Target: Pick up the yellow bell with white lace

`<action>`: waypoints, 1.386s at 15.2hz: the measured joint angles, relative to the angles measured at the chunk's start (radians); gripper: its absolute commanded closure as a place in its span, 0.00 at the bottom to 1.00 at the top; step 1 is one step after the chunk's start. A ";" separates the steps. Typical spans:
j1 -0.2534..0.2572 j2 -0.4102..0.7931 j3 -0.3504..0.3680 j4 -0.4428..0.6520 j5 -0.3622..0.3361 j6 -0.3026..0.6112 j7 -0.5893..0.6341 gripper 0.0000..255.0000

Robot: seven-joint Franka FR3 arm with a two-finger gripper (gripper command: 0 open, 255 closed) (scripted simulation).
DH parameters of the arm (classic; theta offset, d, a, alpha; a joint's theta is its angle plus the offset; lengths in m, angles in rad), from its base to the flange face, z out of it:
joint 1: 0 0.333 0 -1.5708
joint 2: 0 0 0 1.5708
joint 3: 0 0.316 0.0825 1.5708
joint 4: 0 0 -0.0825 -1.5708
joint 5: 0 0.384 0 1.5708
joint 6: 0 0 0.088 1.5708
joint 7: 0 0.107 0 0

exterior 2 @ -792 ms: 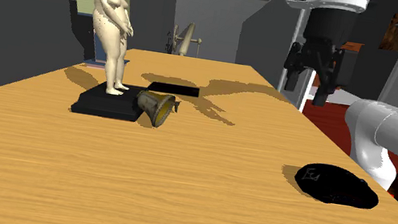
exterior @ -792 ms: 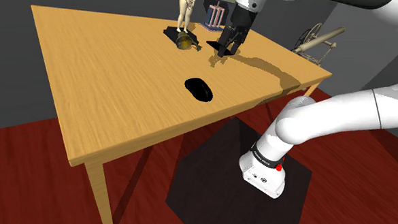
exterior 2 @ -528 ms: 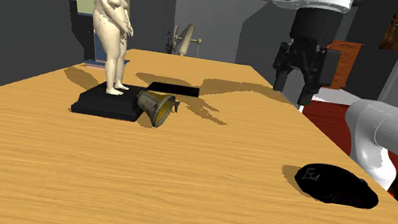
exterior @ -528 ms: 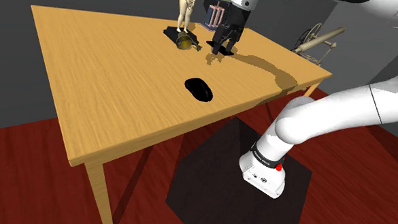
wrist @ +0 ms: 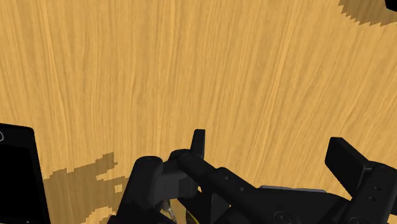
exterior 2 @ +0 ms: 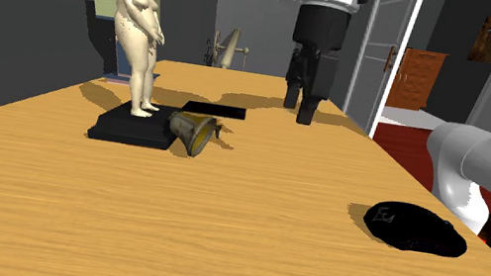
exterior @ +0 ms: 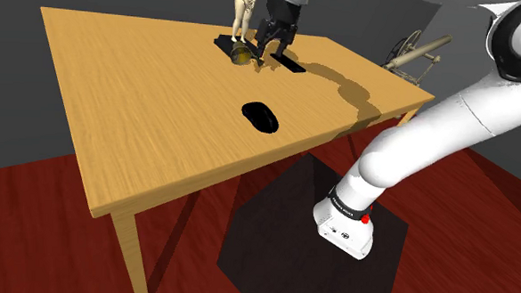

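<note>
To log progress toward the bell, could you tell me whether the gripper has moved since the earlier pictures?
Yes. In the second exterior view the gripper has shifted left, closer to the bell lying by the figurine.

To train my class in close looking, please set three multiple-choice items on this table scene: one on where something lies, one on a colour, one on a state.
1. Where does the bell lie?
A. Beside the black base under the figurine
B. On the floor
C. Between the fingers

2. What colour is the rounded lump near the edge of the table?
A. Red
B. White
C. Black

3. How is the gripper?
A. Shut on the bell
B. Open, above the table
C. Shut on nothing

Answers:
1. A, the bell lies on its side next to the base.
2. C, the lump is plain black against the wood.
3. B, in the wrist view the fingers stand apart with bare wood between them.
</note>
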 measured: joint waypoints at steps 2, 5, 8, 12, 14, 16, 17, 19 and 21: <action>-0.006 0.073 -0.001 0.061 -0.001 0.018 0.016 0.00; -0.017 0.183 -0.009 0.162 -0.001 0.037 0.033 0.00; -0.028 0.292 -0.019 0.277 -0.001 0.040 0.047 0.00; -0.044 0.455 -0.035 0.469 0.004 0.023 0.061 0.00; -0.051 0.528 -0.041 0.553 0.008 0.017 0.070 0.00; -0.054 0.556 -0.044 0.577 0.010 0.023 0.073 0.00; -0.055 0.562 -0.045 0.574 0.010 0.033 0.072 0.00; -0.055 0.565 -0.045 0.551 0.011 0.059 0.072 0.00; -0.055 0.569 -0.045 0.529 0.011 0.085 0.072 0.00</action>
